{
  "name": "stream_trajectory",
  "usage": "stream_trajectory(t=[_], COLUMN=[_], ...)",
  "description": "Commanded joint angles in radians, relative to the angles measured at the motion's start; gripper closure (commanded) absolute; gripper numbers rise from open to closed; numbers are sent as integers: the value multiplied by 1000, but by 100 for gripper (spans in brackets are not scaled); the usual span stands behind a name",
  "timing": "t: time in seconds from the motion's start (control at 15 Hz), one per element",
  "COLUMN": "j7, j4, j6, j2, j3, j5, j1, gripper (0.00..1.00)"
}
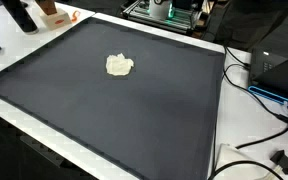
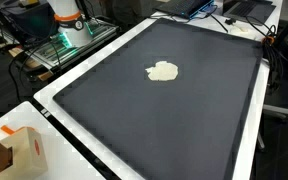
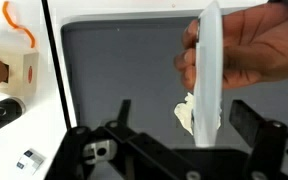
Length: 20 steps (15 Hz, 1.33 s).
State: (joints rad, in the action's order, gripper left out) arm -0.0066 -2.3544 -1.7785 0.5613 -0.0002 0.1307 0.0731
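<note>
My gripper [image 3: 182,108] hangs above the dark mat [image 1: 164,110], jaws spread wide, holding nothing. The crumpled white wad [image 1: 119,66] lies near the mat's middle, untouched. In the wrist view a person's hand [image 3: 249,45] holds a white plate [image 3: 209,70] edge-on over the mat, in front of the wad. I judge no grasp has begun.

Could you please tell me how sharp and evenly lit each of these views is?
In the wrist view, the hand and the white flat piece it holds look soft and smeared, and the tool is a dark shape below them; in both exterior views, the dark mat is evenly lit without glare, and the pale crumpled lump casts hardly any shadow.
</note>
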Motion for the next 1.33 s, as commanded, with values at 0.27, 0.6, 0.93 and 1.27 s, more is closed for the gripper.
stream_trajectory(t=[0.27, 0.6, 0.93, 1.27], j7=[-3, -8, -18, -12], j4=[2, 2, 1, 3], j6=[1, 1, 3, 3], j2=[0, 0, 0, -2], j3=[-12, -11, -9, -8], j5=[-2, 6, 13, 12], j1=[-18, -21, -23, -23], gripper=[27, 67, 100, 96])
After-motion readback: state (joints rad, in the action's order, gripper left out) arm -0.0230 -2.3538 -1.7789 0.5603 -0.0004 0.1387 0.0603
